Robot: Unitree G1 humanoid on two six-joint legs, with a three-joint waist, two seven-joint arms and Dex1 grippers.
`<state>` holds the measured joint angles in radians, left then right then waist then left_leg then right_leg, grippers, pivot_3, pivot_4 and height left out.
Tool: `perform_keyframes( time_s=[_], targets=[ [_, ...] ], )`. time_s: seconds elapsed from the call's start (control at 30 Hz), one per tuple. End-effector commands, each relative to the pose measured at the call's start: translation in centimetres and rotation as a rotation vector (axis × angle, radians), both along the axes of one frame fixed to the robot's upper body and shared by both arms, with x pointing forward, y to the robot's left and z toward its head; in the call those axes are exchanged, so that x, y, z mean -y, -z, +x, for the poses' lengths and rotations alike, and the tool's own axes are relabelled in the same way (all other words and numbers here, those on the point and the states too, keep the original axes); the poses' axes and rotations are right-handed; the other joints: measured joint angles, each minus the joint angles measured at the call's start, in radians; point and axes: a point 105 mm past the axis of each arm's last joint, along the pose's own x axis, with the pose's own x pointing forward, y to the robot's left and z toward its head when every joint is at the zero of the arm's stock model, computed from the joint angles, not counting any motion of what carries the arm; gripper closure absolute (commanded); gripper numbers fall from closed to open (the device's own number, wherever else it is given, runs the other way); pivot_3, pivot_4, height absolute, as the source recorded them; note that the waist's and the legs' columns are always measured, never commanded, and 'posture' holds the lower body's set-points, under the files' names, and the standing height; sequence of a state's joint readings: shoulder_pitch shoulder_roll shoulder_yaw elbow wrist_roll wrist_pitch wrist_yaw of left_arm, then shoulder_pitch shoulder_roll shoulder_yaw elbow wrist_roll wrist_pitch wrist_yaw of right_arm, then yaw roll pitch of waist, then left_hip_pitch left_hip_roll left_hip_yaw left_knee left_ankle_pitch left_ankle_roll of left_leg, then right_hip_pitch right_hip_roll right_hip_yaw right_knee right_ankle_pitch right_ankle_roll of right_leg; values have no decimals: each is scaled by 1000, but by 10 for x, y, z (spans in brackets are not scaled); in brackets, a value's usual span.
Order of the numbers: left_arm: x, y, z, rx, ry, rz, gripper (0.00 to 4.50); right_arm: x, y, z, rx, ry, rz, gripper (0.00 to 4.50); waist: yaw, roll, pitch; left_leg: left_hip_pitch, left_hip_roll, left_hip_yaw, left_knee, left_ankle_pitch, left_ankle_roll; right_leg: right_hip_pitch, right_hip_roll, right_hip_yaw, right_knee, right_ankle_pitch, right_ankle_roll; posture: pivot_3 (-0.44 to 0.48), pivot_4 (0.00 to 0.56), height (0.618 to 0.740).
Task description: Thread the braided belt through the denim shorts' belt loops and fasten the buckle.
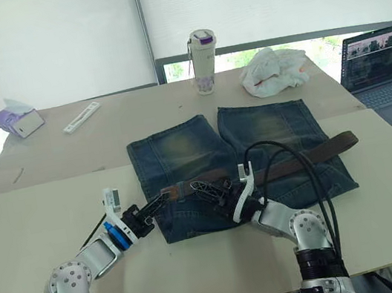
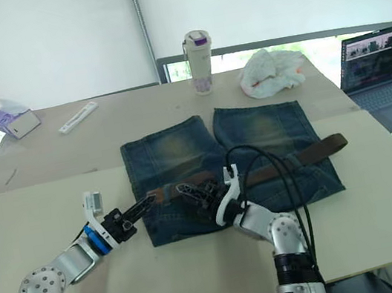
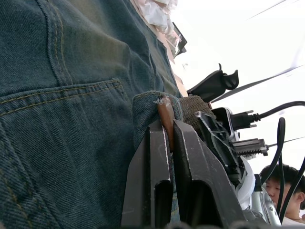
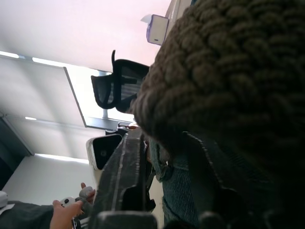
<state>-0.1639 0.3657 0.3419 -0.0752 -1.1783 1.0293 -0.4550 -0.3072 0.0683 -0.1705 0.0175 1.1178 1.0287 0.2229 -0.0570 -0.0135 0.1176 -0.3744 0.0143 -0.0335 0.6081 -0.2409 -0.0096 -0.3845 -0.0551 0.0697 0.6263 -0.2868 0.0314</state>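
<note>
Shorts (image 1: pixel 206 160) of dark blue denim are lying flat on the pale table (image 1: pixel 37 233), legs pointing away from the robot and the waistband on the near side. Running across them near the waistband is the brown braided belt (image 1: pixel 310 156), its far end reaching past the shorts' right edge. The left gripper (image 1: pixel 161 199) is pinching the belt's brown tip where it is sticking out beside a belt loop (image 3: pixel 145 107), its two fingers (image 3: pixel 157 167) clenched on it, as the left wrist view is showing. The right gripper (image 1: pixel 205 190) is sitting just beside it on the waistband, close against the braided strap; it is partly open. Behind the shorts are standing a tumbler (image 1: pixel 203 52), a crumpled white cloth (image 1: pixel 274 71), a tissue box (image 1: pixel 17 118) and a laptop (image 1: pixel 383 70).
</note>
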Motion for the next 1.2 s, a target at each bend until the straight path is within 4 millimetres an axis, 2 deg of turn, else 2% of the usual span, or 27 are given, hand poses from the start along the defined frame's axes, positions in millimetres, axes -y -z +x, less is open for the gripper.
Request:
perform_keyframes(
  time_s=[0.03, 0.1, 0.23, 0.3, 0.4, 0.57, 0.63, 0.7, 0.8, 0.9, 0.97, 1.07, 1.2],
  targets=[
    [-4, -15, -1, 74, 5, 26, 4500, 9, -10, -22, 155, -89, -142, 1701, 6, 0, 0, 0, 0, 0, 0, 0, 0, 0, 0, 0, 0, 0, 0, 0, 150, 740],
    [-7, -16, -3, 82, 17, 50, 4500, 17, -11, -39, 215, -148, -210, 1075, 12, 0, 0, -1, -1, 0, 1, 0, 0, 0, 0, 0, 0, 0, 1, 0, 150, 740],
    [-14, -16, -10, 109, 81, 144, 4500, 44, -26, -65, 361, -214, -308, 1075, 14, -1, 1, -1, -2, 0, 1, 0, 0, 0, 1, 0, -1, -1, 2, 0, 150, 740],
    [-21, -17, -10, 123, 93, 179, 4500, 68, -39, -59, 448, -137, -380, 1075, 13, -1, 1, -1, -2, 0, 1, 0, -1, 1, 1, 0, -2, -2, 2, 0, 150, 740],
    [-34, -19, -6, 157, 101, 261, 4500, 116, -59, -36, 525, 68, -494, 1075, 15, -2, 1, 0, -3, 1, 1, 0, -1, 1, 2, 0, -2, -2, 2, 0, 150, 740],
    [-66, -21, 6, 201, 68, 374, 4500, 209, -55, -12, 469, 319, -812, 1075, 20, -3, 2, 0, -3, 8, 1, 0, 0, 1, 3, 0, -3, -2, 2, 0, 150, 740],
    [-77, -24, 11, 221, 51, 395, 4500, 237, -52, -8, 425, 386, -910, 1075, 25, -3, 2, -1, -3, 9, 1, 0, 0, 1, 3, 0, -3, -2, 2, 0, 150, 740],
    [-87, -25, 15, 237, 41, 414, 4500, 255, -42, -7, 370, 404, -1019, 1075, 29, -3, 2, -1, -3, 10, 1, 0, 0, 1, 3, 0, -3, -2, 2, 0, 150, 740],
    [-102, -23, 20, 251, 19, 460, 4500, 265, -15, -5, 298, 347, -1216, 1075, 25, -3, 2, 0, -2, 10, 1, 0, 0, 1, 4, 1, -3, -1, 2, 0, 150, 740],
    [-118, -25, 31, 272, -43, 519, 4500, 262, 10, -8, 255, 246, -1332, 1075, 20, -3, 2, 0, -1, 10, 1, 0, 0, 1, 5, 1, -2, -1, 2, 0, 150, 740],
    [-130, -27, 37, 287, -88, 562, 4500, 257, 16, -9, 248, 213, -1338, 1075, 17, -4, 2, 0, 0, 10, 2, 0, 0, 1, 6, 2, -2, -1, 2, 0, 150, 740],
    [-173, -30, 54, 275, -302, 715, 4500, 246, 24, -12, 214, 192, -1278, 1075, 18, -11, 1, 1, 1, 9, 2, 0, 0, 2, 8, 2, -1, -1, 1, 0, 150, 740],
    [-211, -34, 66, 254, -524, 834, 4500, 242, 29, -17, 184, 178, -1259, 1075, 16, -14, 0, 2, 3, 6, 1, 0, 0, 2, 10, 2, -1, -1, 1, 0, 150, 740]
  ],
)
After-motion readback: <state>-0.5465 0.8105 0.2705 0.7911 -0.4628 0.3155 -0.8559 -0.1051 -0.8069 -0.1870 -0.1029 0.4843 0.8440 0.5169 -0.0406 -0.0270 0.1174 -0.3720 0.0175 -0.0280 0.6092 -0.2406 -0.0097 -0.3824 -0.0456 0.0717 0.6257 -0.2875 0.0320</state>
